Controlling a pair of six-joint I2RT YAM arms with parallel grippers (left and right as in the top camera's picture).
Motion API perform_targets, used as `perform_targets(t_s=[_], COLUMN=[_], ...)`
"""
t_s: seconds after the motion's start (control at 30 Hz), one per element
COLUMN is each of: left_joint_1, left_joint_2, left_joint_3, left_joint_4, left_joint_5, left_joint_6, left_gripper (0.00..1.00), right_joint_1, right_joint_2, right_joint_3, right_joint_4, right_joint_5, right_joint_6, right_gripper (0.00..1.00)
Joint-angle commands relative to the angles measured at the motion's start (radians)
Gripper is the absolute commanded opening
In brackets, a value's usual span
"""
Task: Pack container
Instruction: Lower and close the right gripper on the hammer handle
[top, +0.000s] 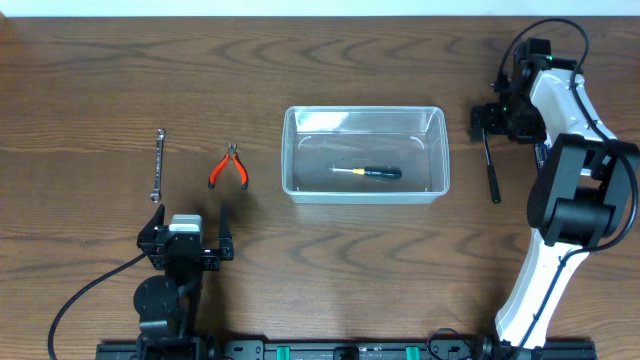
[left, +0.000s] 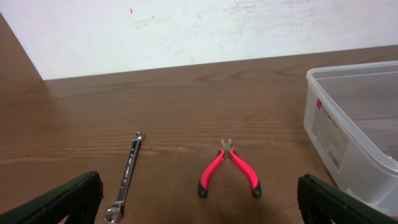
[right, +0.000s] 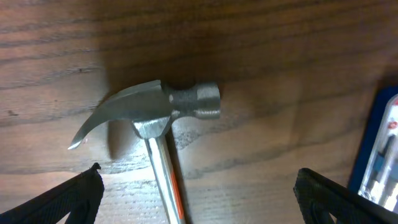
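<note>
My left end effector (left: 199, 202) rests wide open near my base, gripping nothing. Red pliers (left: 224, 152) and a wrench (left: 127, 171) lie just ahead on the bench (top: 100, 90). Mid-bench sits the clear container (top: 365, 111), holding only a screwdriver (top: 368, 172). Farther right, my right end effector (right: 199, 193) hovers open over a hammer (right: 168, 102). I judge the hammer pickup is in hand: next I must lower, close on its handle and carry it across.

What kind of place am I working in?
Probably a lab or workshop bench: a wood-grain table against a plain white wall, with wrench, pliers and hammer laid out beside a clear container.
</note>
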Motion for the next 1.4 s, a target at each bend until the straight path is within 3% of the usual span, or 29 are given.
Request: perform_targets(t_s=[0.0,0.47,0.6,0.9,1.37], left_joint_1=[-0.002,-0.002,-0.002,-0.002,-0.002], left_joint_2=[-0.001,-0.001,-0.001,-0.001,-0.001], left_joint_3=[-0.027,-0.027,-0.027,-0.027,-0.027], left_joint_4=[-0.01,-0.01,-0.01,-0.01,-0.01], left_joint_5=[0.014,0.014,0.014,0.014,0.014], left_joint_6=[-0.008,-0.008,-0.008,-0.008,-0.008], left_gripper=[0.98,0.98,0.98,0.98,0.98], right_joint_1=[0.015,0.046,0.047,0.047,0.047], right_joint_2=[0.016,0.018,0.018,0.02,0.04], right_joint_3=[-0.005,-0.005,-0.005,-0.006,-0.006], right_joint_4=[0.006,0.05,0.047,0.037,0.039], right_joint_5=[-0.006,-0.007,-0.006,-0.006,-0.006], right_joint_6=[-0.034,-0.07,-0.069,-0.062,-0.07], right_gripper=[0.99,0.94,0.84,0.78,0.79])
